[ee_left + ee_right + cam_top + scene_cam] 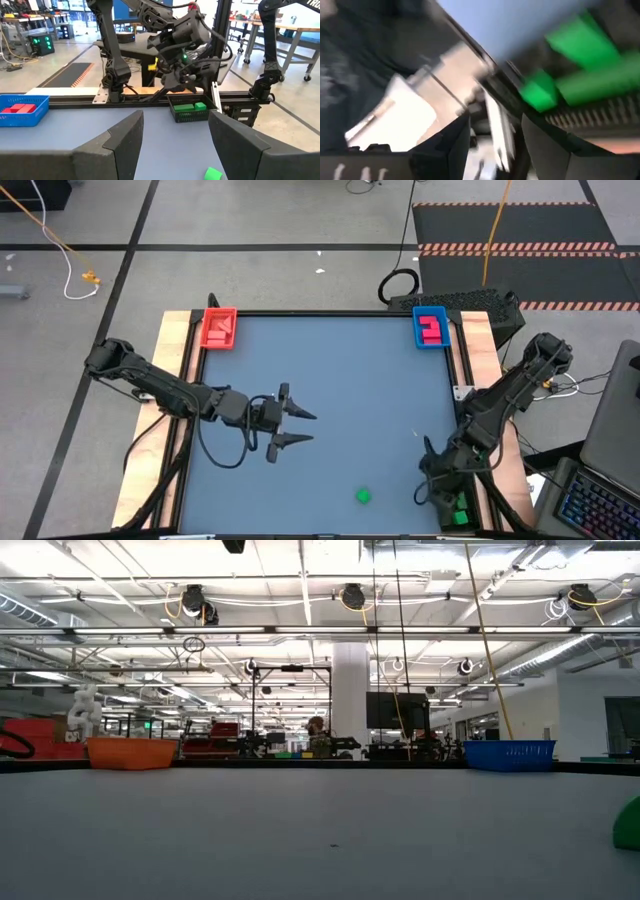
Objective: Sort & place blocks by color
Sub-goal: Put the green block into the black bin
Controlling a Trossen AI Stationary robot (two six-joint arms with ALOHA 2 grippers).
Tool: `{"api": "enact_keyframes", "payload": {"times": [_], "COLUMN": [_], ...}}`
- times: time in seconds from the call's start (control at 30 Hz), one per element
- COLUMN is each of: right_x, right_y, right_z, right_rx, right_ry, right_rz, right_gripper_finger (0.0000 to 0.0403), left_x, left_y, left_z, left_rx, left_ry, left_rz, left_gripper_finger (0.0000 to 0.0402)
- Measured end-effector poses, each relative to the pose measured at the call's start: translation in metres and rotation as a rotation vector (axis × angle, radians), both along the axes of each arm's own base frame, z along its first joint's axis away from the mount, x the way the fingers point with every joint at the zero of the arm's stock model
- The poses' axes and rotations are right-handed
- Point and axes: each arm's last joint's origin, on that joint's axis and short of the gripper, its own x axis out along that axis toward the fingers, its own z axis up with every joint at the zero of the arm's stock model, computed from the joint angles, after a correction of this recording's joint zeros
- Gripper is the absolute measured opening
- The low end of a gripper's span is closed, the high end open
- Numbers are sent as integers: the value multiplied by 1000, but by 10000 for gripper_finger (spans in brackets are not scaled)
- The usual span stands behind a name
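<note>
My left gripper [303,427] hovers open and level over the middle of the table, with nothing between its fingers [125,145]. My right gripper [440,485] hangs slanting down over the dark tray [187,112] at the near right corner. Its fingers stand apart and nothing shows between them [495,145]. Green blocks [189,106] lie in that tray. One green block [363,496] rests alone on the table near the front edge. Salmon-red blocks [217,330] lie in the red tray, and hot pink blocks [431,328] lie in the blue tray.
The red tray [219,328] stands at the far left corner and the blue tray [431,327] at the far right corner. Wooden rails and a dark frame [180,410] border the table. Open blue surface lies between the arms.
</note>
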Motion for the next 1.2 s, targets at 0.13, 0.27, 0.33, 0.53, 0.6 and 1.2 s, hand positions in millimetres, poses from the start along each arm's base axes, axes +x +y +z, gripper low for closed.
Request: {"api": "enact_keyframes", "payload": {"times": [0.13, 0.27, 0.33, 0.53, 0.6, 1.2], "right_x": [17, 36, 46, 79, 89, 122], "right_y": [-2, -9, -12, -4, 0, 38], "right_z": [5, 10, 10, -13, -27, -39], "right_rx": [-20, -95, -141, -233, -261, -664], "right_ry": [-263, -540, -652, -859, -896, -1373], "right_rz": [-58, -98, -100, 8, 54, 777], "right_gripper_finger": [175, 175, 175, 175, 175, 176], "left_x": [0, 0, 0, 0, 0, 0], "left_y": [0, 0, 0, 0, 0, 0], "left_z": [0, 0, 0, -1, -1, -2], "left_rx": [1, 3, 3, 4, 4, 11], "left_ry": [0, 0, 0, 4, 5, 13], "left_rz": [1, 1, 1, 1, 1, 0], "left_gripper_finger": [227, 227, 227, 227, 227, 228]}}
